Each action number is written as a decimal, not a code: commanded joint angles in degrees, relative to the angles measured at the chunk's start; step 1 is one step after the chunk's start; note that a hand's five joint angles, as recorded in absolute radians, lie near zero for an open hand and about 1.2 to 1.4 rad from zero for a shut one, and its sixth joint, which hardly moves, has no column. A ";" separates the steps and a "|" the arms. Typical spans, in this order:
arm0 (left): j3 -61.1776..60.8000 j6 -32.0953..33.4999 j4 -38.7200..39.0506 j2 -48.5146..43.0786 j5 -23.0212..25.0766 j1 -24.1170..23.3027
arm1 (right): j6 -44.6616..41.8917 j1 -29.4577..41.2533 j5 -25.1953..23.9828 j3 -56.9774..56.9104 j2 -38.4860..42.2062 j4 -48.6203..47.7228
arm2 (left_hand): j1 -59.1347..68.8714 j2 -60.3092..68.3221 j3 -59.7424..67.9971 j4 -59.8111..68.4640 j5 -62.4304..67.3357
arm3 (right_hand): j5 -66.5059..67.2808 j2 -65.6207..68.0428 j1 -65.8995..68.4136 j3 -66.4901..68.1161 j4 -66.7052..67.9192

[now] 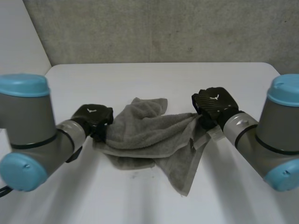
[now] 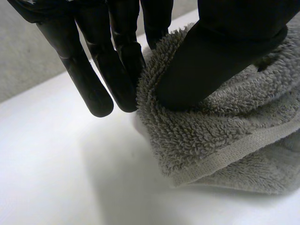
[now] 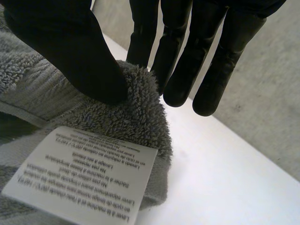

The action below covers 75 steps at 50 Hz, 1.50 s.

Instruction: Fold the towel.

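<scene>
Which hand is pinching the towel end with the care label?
The right hand: the towel's white label hangs below its thumb. The left hand pinches a plain hemmed end.

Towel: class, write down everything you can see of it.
The towel is grey terry with a flat hemmed border and a white printed label. It lies crumpled and partly doubled over on the table. The left hand pinches one end, the right hand the other, near the label.
</scene>
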 commanded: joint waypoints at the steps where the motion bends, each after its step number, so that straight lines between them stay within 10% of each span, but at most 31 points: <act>1: 7.68 2.76 -1.14 -10.82 -4.44 -1.57 | -0.68 0.20 0.00 -6.02 9.10 5.98 | 13.31 10.46 10.47 10.32 11.46 | 17.42 13.41 21.41 12.34 11.72; 21: 15.24 12.61 -8.27 -4.93 -5.15 -1.39 | -7.28 0.82 -0.18 -14.73 5.67 13.82 | 13.31 10.46 10.47 10.32 11.46 | 17.42 13.41 21.41 12.34 11.72; 33: 18.51 14.55 33.81 2.96 -6.46 -2.01 | -7.28 0.82 1.93 -22.38 2.17 -20.63 | 13.31 10.46 10.47 10.32 11.46 | 17.42 13.41 21.41 12.34 11.72; 57: -2.34 13.23 3.51 -4.76 -6.56 -7.02 | -10.79 -2.96 -3.52 -19.56 11.30 24.63 | 13.31 10.46 10.47 10.32 11.46 | 17.42 13.41 21.41 12.34 11.72; 64: -1.81 13.14 4.74 -2.74 -6.38 -7.99 | -10.27 -6.03 -2.56 -15.44 11.30 21.48 | -51.32 -54.16 -54.16 -54.31 -53.17 | 17.42 13.41 21.41 12.34 11.72; 75: -6.37 13.49 6.67 0.87 -4.98 -1.23 | -8.43 -11.57 -0.70 -9.55 11.12 13.65 | -52.62 -55.47 -55.46 -55.61 -54.47 | 17.42 13.41 21.41 12.34 11.72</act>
